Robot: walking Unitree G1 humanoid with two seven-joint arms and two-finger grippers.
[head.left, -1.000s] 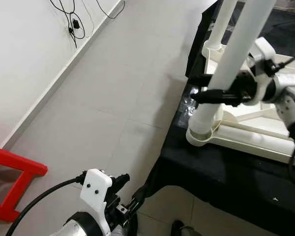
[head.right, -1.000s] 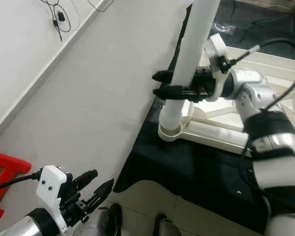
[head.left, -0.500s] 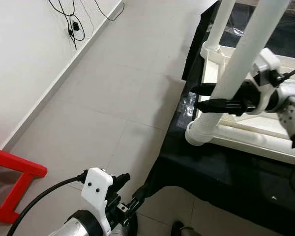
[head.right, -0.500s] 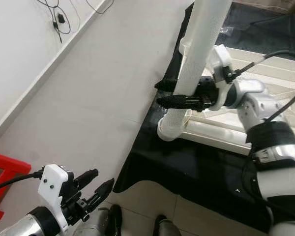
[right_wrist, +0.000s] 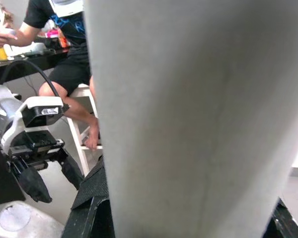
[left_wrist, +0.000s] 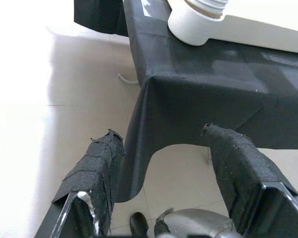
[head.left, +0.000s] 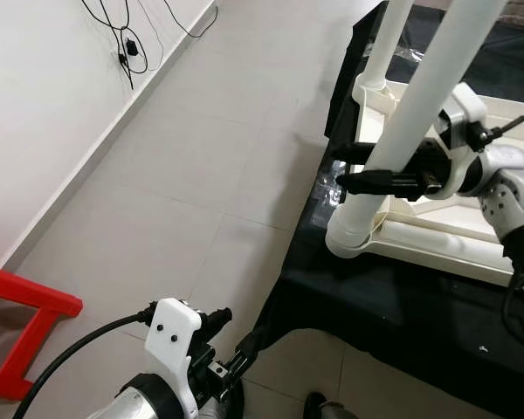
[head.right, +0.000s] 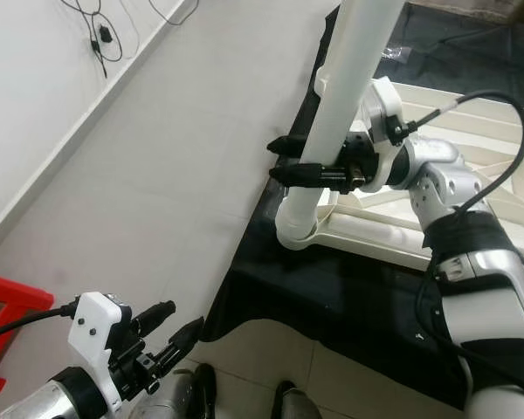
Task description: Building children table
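Note:
A long white table leg (head.left: 419,96) rises at a slant from a round socket (head.left: 353,232) at the near left corner of the upturned white table top (head.left: 445,237). My right gripper (head.left: 353,168) is shut on the leg a little above the socket, one black finger on each side. In the right wrist view the leg (right_wrist: 188,119) is pressed close to the camera. A second white leg (head.left: 389,42) stands at the far corner. My left gripper (head.right: 176,323) hangs low over the floor, open and holding nothing (left_wrist: 164,148).
The table top lies on a surface draped in black cloth (head.left: 375,301), whose corner hangs down (left_wrist: 139,148). A red frame (head.left: 26,323) is on the tiled floor at left. Cables (head.left: 127,44) run along the wall. A person (right_wrist: 64,49) sits on a white stool.
The right gripper has stayed shut on the leg, dipping slightly and then rising again. The leg's lower end has shifted a little to the left. The left arm has not moved.

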